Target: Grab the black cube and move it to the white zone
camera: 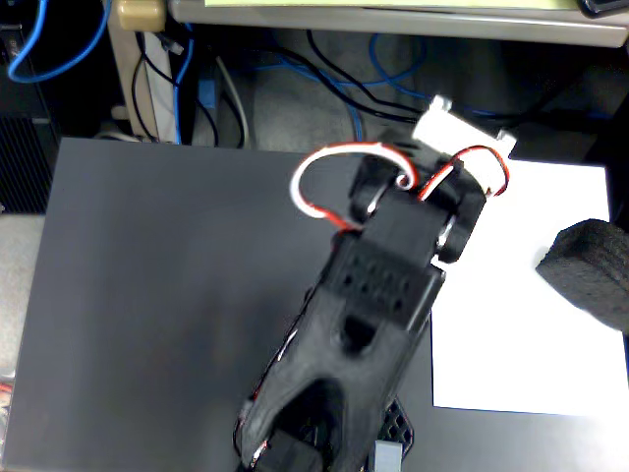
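Observation:
The black cube (593, 267), a rough black foam block, lies on the white zone (511, 324) near that sheet's right edge, partly cut off by the frame's right border. My arm is folded over the middle of the mat and slopes down toward the bottom edge of the fixed view. The gripper (280, 447) sits low at the bottom centre, far left of the block and well apart from it. Its fingertips blend into the dark body and the frame edge, so I cannot see how the jaws stand. Nothing shows between them.
A dark grey mat (167, 295) covers the table, with the white sheet on its right side. Blue and black cables (334, 79) lie behind the mat's far edge. A white bracket with red and white wires (447, 133) marks the arm's far end.

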Robot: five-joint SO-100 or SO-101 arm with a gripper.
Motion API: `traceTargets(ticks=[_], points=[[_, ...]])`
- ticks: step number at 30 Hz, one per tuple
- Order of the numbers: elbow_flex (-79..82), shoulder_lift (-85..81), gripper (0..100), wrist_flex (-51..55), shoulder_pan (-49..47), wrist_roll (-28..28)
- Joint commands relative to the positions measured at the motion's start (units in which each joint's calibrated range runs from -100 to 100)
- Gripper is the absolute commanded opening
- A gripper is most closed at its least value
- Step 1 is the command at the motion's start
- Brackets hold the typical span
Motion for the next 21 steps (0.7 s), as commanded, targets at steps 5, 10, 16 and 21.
traceTargets(ticks=[5, 10, 16, 21], points=[[7.86, -13.81, 1, 1.57, -2.99, -0.23], [14.85, -20.95, 1, 1.48, -4.47, -0.23], [35.97, -19.86, 1, -6.75, -4.54, 0.08], [41.59, -19.95, 2, -6.67, -4.54, 0.4]])
